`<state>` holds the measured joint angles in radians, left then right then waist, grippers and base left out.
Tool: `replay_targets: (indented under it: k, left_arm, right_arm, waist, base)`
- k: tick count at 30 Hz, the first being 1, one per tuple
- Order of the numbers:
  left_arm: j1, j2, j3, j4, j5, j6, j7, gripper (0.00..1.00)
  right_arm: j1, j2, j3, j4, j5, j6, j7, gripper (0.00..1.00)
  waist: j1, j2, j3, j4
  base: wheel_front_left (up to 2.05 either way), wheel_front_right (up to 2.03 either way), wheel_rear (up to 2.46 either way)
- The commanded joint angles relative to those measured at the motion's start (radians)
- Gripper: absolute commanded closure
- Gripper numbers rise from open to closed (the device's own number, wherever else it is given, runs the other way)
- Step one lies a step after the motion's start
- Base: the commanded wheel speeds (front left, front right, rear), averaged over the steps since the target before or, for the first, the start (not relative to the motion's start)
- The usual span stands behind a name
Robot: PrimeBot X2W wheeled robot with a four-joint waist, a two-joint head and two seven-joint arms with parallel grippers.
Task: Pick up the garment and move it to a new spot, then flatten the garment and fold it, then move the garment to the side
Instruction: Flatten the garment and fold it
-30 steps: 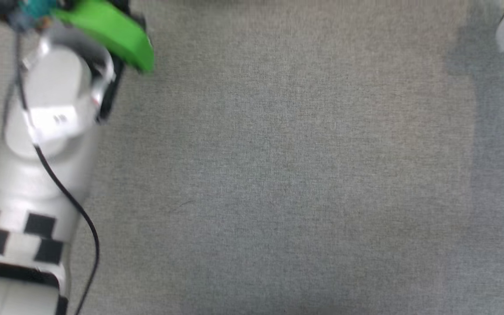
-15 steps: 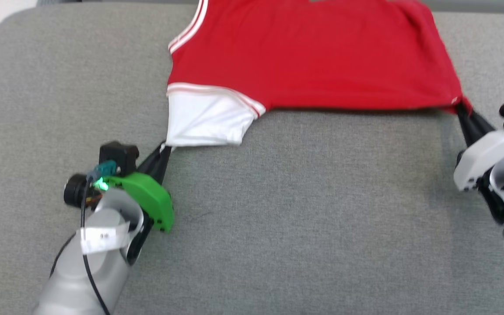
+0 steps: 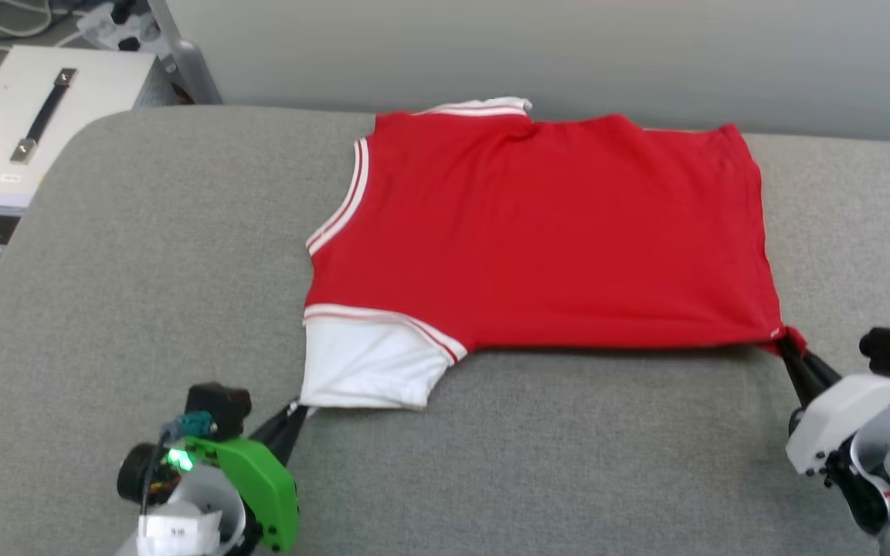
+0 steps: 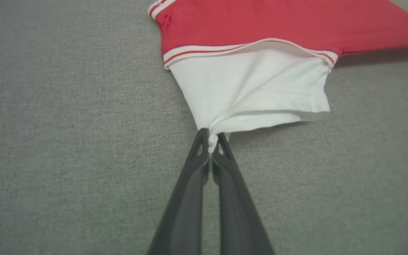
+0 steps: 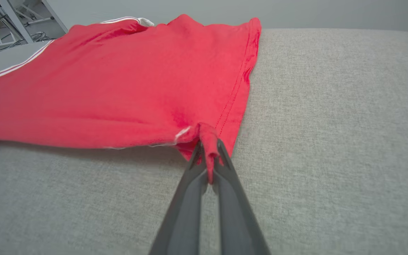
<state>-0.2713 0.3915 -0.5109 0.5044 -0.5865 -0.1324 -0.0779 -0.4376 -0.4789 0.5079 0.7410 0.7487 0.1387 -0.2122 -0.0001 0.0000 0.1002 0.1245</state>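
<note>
The garment (image 3: 553, 232) lies spread on the grey padded surface (image 3: 144, 270), beyond both claws, with its long side running from left to right. The left gripper (image 4: 211, 136) is clenched on the corner of the white sleeve. The right gripper (image 5: 208, 145) is clenched on the red hem corner. The near edge stretches between them, perhaps slightly lifted. I think a fold would carry this edge away from the robot.
</note>
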Motion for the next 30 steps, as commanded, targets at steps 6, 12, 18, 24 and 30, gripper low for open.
replay_targets:
  k: [6, 12, 18, 24, 30]
  left_arm:
    - [0.136, 0.057, -0.015, -0.121, -0.043, 0.009, 0.065, 1.00]
    - [0.257, 0.113, -0.009, -0.246, -0.084, 0.031, 0.118, 1.00]
    - [0.358, 0.166, -0.013, -0.369, -0.127, 0.034, 0.171, 1.00]
    - [0.440, 0.211, -0.050, -0.477, -0.179, 0.022, 0.243, 1.00]
    - [0.454, 0.247, -0.040, -0.541, -0.199, 0.024, 0.256, 1.00]
  right_arm:
    - [0.136, -0.036, 0.017, -0.080, 0.086, -0.008, 0.047, 1.00]
    - [0.262, -0.104, 0.014, -0.195, 0.173, -0.008, 0.111, 1.00]
    - [0.389, -0.181, -0.002, -0.322, 0.223, -0.008, 0.174, 1.00]
    - [0.516, -0.229, -0.018, -0.440, 0.253, -0.008, 0.256, 1.00]
    - [0.588, -0.264, -0.078, -0.537, 0.251, -0.008, 0.308, 1.00]
  waist:
    - [0.0001, 0.0000, -0.102, 0.015]
    - [0.0001, 0.0000, -0.147, 0.013]
    - [0.0001, 0.0000, -0.157, 0.007]
    - [0.0001, 0.0000, -0.156, -0.003]
    - [0.0001, 0.0000, -0.130, -0.013]
  base:
    - [0.00, 0.00, 0.00]
    - [0.00, 0.00, 0.00]
    - [0.00, 0.00, 0.00]
    - [0.00, 0.00, 0.00]
    - [0.00, 0.00, 0.00]
